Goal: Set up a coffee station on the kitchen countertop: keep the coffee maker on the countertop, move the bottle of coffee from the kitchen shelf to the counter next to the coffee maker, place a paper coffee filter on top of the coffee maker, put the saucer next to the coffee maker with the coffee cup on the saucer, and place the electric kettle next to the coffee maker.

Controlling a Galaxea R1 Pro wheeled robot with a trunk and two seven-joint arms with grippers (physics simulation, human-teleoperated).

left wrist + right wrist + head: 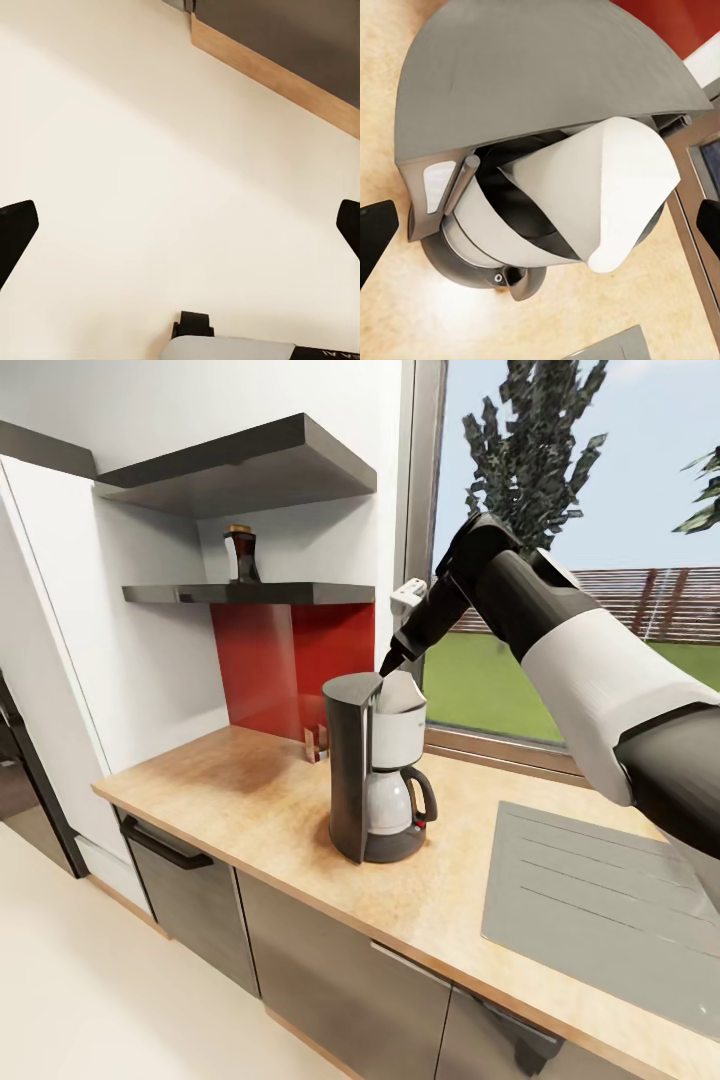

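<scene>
While the right gripper (pixel 540 225) hovers above the coffee maker (pixel 375 780), jaws wide and empty, the paper coffee filter (pixel 600 191) lies tilted on its white housing; retreat straight upward, avoiding brushing it.

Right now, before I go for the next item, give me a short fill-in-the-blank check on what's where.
1. The paper coffee filter lies on top of the ____.
2. The bottle of coffee stands on the kitchen ____.
3. The right gripper hangs above the coffee maker with its fingers ____.
4. The panel behind the kitchen countertop is ____.

Missing words: coffee maker; shelf; open; red
</scene>
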